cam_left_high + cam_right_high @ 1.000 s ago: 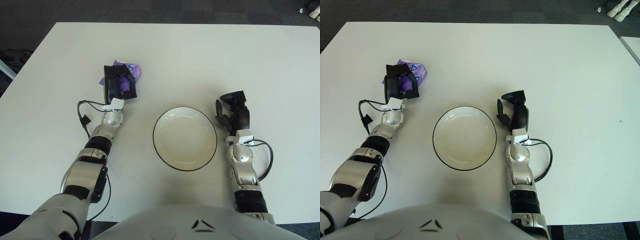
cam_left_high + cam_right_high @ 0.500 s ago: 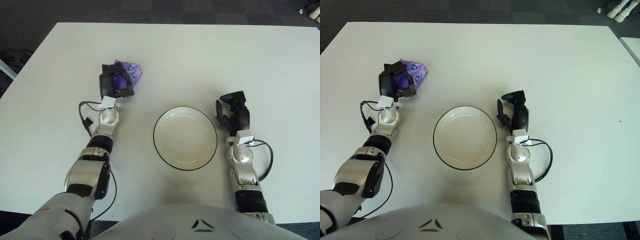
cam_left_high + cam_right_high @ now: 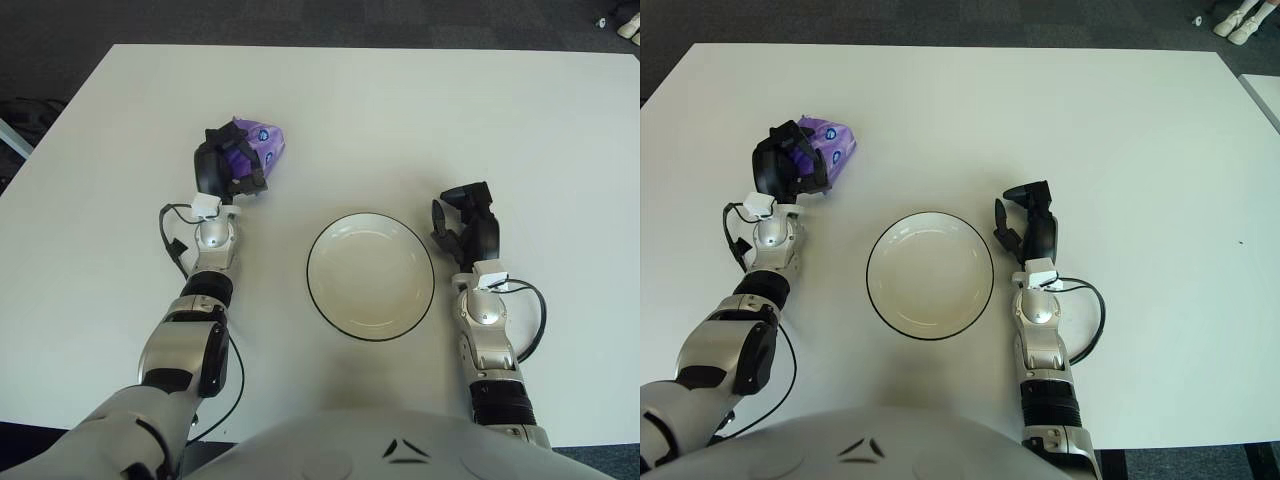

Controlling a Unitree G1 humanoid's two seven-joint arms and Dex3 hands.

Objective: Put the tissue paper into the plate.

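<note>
Left hand (image 3: 226, 168) has its fingers curled around the purple tissue pack (image 3: 256, 146) (whether lifted, I cannot tell). Plate (image 3: 370, 276), off to its right, holds nothing; carrying and dropping remain. Right hand (image 3: 467, 224) shows beside the plate.

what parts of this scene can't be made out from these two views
- Tissue paper: its near side is covered by the left hand in both views, so how firmly the fingers grip it is unclear.
- Print on the purple pack: too small to read.
- Right hand beside the plate: whether it touches the table cannot be told.
</note>
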